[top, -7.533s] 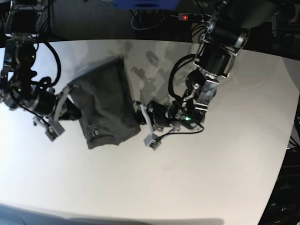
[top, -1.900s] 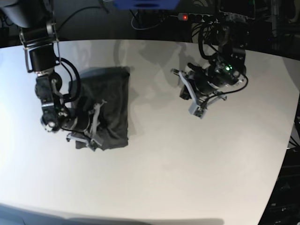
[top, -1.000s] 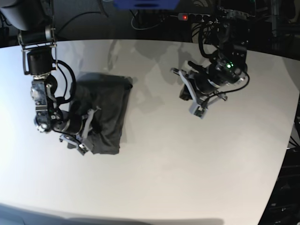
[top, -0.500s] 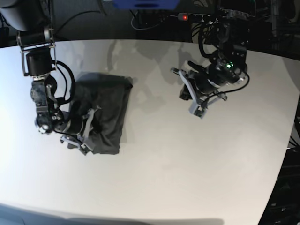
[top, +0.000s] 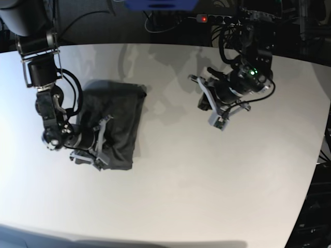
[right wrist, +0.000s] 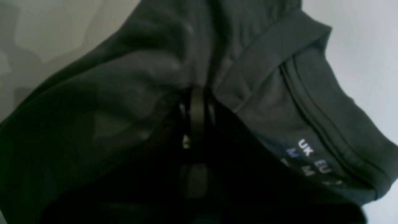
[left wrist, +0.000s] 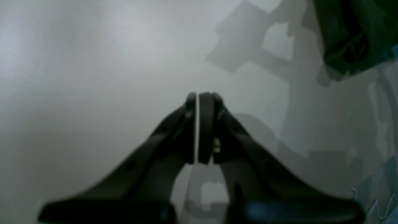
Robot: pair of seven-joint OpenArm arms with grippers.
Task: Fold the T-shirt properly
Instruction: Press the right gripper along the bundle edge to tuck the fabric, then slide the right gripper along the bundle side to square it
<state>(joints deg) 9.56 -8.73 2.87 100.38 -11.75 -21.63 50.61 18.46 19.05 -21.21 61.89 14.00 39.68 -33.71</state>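
The dark grey T-shirt [top: 121,116] lies folded into a rough rectangle on the left part of the white table [top: 207,181]. My right gripper [top: 103,140] lies over its lower left part. In the right wrist view its fingers [right wrist: 197,109] are pressed together, with T-shirt [right wrist: 118,93] fabric bunched around the tips and the collar with its printed size label [right wrist: 306,152] to the right. My left gripper [top: 207,106] hovers over bare table to the right of the shirt. In the left wrist view the left gripper [left wrist: 197,96] is shut on nothing.
A power strip with a red light [top: 204,19] and cables lie along the table's far edge, beside a blue object [top: 160,4]. The table's curved right edge [top: 318,155] drops off into a dark area.
My right gripper has shifted slightly to the right on the T-shirt's lower left part; the cloth's outline has barely changed. The left arm has moved off to the right and up a little.
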